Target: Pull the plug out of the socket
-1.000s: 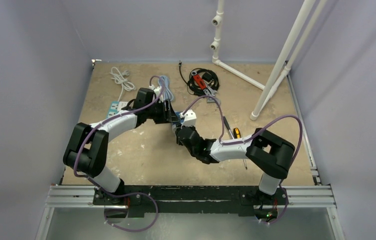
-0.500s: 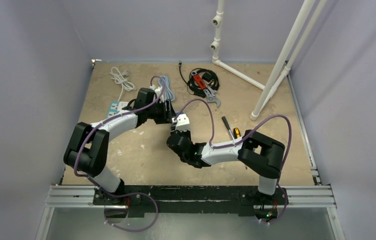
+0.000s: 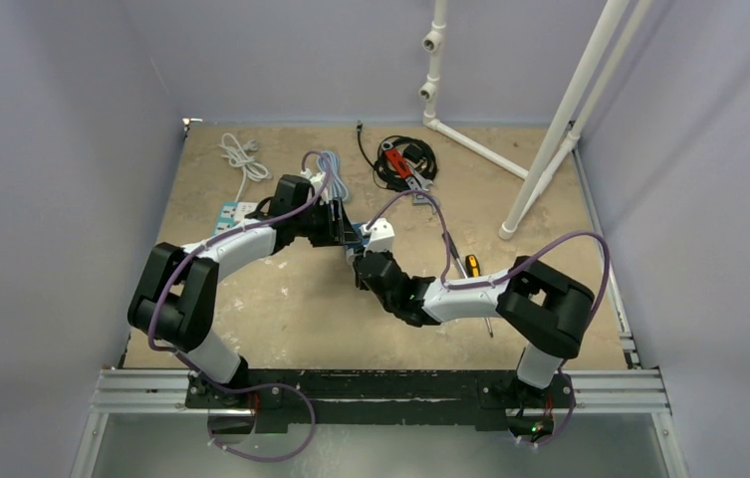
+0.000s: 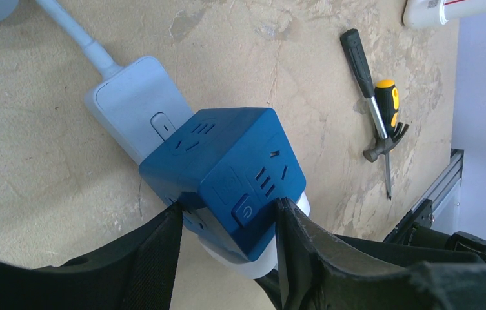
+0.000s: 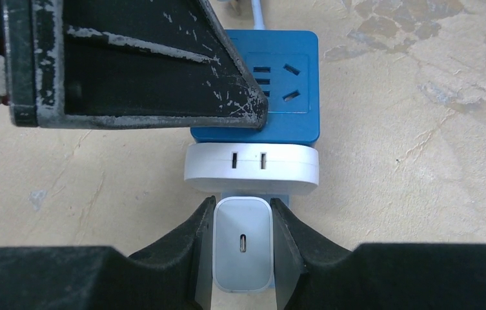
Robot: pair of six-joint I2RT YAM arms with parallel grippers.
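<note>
Snugly, right fingers pinch the smooth, rounded plug.

"Where is the socket?"
"The socket sits mid-table, between the left tool's fingers."
"And the plug?"
"The plug sits against it, inside the right tool. A screwdriver and hammer lie to the right, cables behind."

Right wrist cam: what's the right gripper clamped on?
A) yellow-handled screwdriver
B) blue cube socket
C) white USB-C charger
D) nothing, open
C: the right gripper pinches the white USB-C charger from both sides; the blue cube socket sits beyond it, held in the left gripper.
</note>
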